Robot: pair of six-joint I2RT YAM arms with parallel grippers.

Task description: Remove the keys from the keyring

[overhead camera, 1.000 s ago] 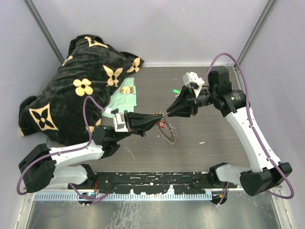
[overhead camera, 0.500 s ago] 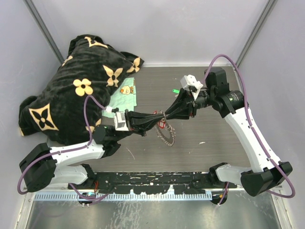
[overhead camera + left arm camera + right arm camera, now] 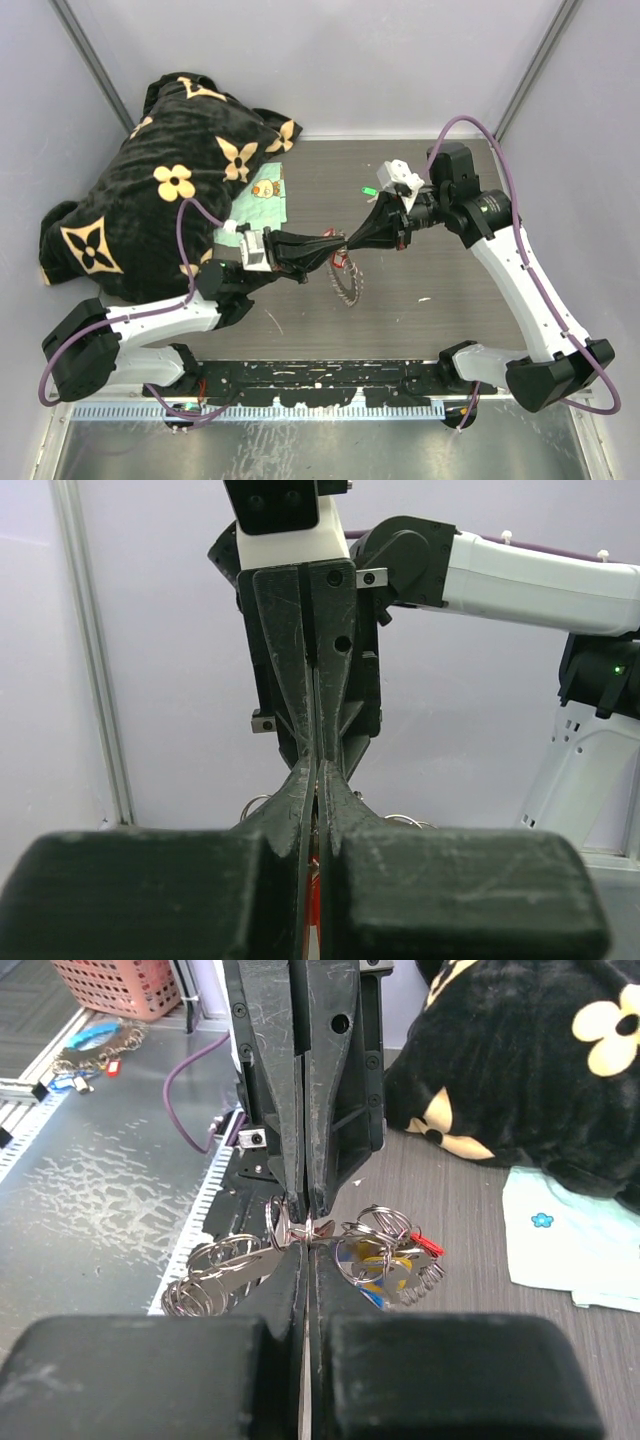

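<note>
The keyring (image 3: 347, 284), a silver bumpy-rimmed ring, hangs tilted under the spot where both grippers meet tip to tip above the table. My left gripper (image 3: 334, 244) is shut, with a red tag (image 3: 318, 905) showing between its fingers. My right gripper (image 3: 351, 242) is shut on thin metal of the bunch at its tips (image 3: 308, 1232). In the right wrist view the keys (image 3: 392, 1262), with yellow, blue and red tags and small split rings, hang right of the tips. A silver strip with coiled rings (image 3: 205, 1278) hangs to the left.
A black plush blanket with tan flowers (image 3: 170, 170) lies at the back left, with a pale green cloth (image 3: 262, 200) at its edge. A small green object (image 3: 368, 190) lies on the dark table (image 3: 430, 300) behind the right gripper. A metal rail (image 3: 320, 375) runs along the near edge.
My right gripper has closed where its tips meet the left gripper's. The keyring has swung from lying flatter to hanging more edge-on beneath them.
</note>
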